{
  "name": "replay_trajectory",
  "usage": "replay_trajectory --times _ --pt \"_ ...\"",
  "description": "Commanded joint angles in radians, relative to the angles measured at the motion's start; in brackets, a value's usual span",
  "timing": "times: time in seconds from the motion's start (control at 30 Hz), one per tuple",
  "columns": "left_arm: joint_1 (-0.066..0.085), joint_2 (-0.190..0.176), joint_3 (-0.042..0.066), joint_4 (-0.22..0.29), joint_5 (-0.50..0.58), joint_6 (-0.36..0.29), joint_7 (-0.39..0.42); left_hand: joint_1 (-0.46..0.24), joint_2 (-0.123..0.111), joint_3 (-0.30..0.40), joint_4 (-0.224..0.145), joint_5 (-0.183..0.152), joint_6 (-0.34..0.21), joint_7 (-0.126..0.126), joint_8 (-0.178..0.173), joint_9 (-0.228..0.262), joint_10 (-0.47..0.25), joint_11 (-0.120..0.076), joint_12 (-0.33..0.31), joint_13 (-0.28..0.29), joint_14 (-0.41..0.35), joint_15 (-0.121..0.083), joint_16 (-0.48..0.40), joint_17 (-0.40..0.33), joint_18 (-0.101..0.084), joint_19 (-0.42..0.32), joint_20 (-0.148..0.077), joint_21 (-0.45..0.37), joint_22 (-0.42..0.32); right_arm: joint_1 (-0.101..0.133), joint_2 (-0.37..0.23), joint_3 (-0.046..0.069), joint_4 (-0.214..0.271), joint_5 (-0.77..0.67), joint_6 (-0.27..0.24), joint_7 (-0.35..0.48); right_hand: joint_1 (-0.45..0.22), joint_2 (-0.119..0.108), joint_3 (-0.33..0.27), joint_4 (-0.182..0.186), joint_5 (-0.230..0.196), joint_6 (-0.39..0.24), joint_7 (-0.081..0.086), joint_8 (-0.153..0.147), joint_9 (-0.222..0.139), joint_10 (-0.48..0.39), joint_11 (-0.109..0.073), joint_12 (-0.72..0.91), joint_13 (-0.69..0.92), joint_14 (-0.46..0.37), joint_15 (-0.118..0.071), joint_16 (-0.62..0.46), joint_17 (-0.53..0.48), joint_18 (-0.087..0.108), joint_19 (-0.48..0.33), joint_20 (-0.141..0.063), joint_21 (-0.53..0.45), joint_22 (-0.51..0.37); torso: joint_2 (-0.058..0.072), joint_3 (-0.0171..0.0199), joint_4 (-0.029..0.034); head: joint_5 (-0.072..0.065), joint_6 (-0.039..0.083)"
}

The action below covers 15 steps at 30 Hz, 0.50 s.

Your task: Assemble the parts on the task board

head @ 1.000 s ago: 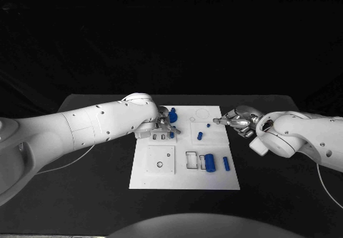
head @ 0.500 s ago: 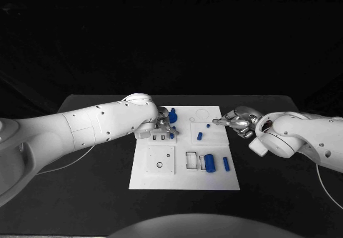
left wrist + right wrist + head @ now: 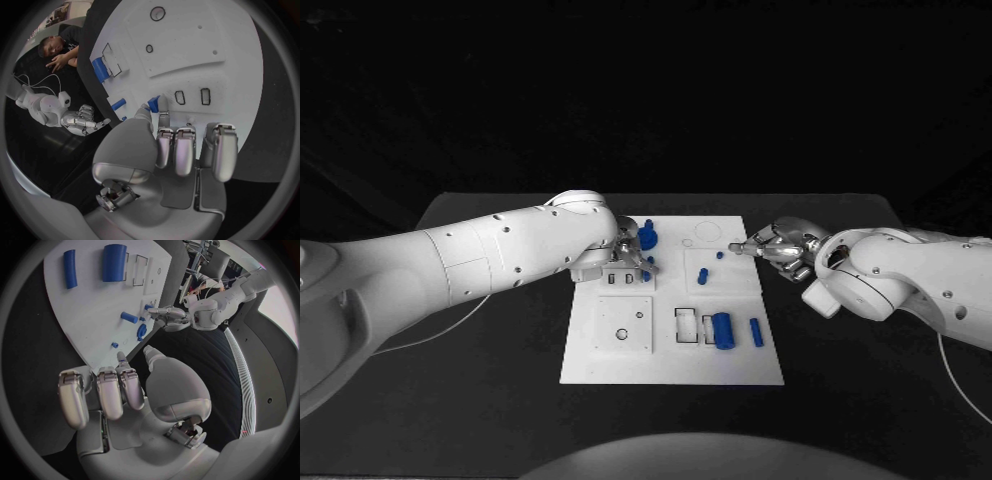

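The task board [image 3: 672,330] lies in the middle of the black table [image 3: 473,390], and the small blue parts sit on it: a fat cylinder [image 3: 723,328] and a slim bar [image 3: 757,331] near the board's right edge toward its near side, a short peg [image 3: 704,272] and a tiny stud [image 3: 720,254] in the far right quarter, and a taller blue piece [image 3: 648,232] close to the far left corner. All of them look like light, rigid plastic with smooth faces, so I judge they will slip rather than bend; the cylinder is likely to roll and is best pinched across its round flanks, while the bar and peg want a fingertip pinch on their long sides. The left hand [image 3: 630,258] works at the far left corner, its fingertips [image 3: 155,106] hovering over a small blue part [image 3: 153,101] beside two slot outlines; it holds nothing. The right hand [image 3: 777,247] hovers at the board's far right edge with fingers loosely curled and nothing in them. Compared with a second ago, little differs: the left hand has shifted slightly over its corner, the right hand has stayed almost where it was, and the loose parts have not moved.
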Motion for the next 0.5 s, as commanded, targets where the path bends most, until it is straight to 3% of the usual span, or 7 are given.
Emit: replay_trajectory --times 0.03,0.17,0.5 --pt "0.0 0.002 0.001 -0.001 0.008 0.006 0.0 0.013 0.001 0.007 -0.002 0.019 0.005 0.001 -0.009 0.004 0.102 -0.008 0.003 0.26 0.106 -0.005 0.003 0.263 -0.007 0.101 -0.007 0.002 0.263 -0.001 0.001 0.0 0.0 -0.003 0.017 -0.005 0.0 0.01 -0.001 0.004 0.005 -0.005 0.003 0.004 0.001 0.105 0.006 0.003 0.263 0.103 0.007 0.004 0.263 -0.007 0.105 0.01 0.004 0.263 0.001 0.0003 0.0001 0.0 0.001" --pt "-0.001 0.003 0.001 -0.001 0.009 0.005 0.0 0.019 -0.003 0.01 -0.002 0.041 0.003 0.001 -0.014 0.008 0.102 -0.007 0.003 0.26 0.106 -0.005 0.003 0.263 -0.007 0.101 -0.008 0.002 0.263 -0.002 0.002 0.0 -0.003 -0.003 0.015 -0.005 0.0 0.01 -0.001 0.004 0.005 -0.006 0.004 0.004 0.001 0.105 0.006 0.003 0.263 0.103 0.008 0.004 0.263 -0.007 0.105 0.01 0.004 0.263 0.0 -0.0008 0.0003 -0.001 0.002" --pt "-0.002 0.005 0.001 -0.004 0.01 0.004 0.002 0.02 -0.003 0.011 -0.002 0.045 0.003 0.001 -0.015 0.009 0.102 -0.007 0.003 0.26 0.106 -0.005 0.003 0.263 -0.007 0.101 -0.008 0.002 0.263 -0.002 0.0 0.0 -0.003 -0.003 0.014 -0.008 0.0 0.01 -0.001 0.004 0.005 -0.006 0.004 0.004 0.001 0.105 0.006 0.003 0.263 0.103 0.008 0.004 0.263 -0.007 0.105 0.01 0.004 0.263 0.001 -0.0002 0.0001 -0.002 0.001"
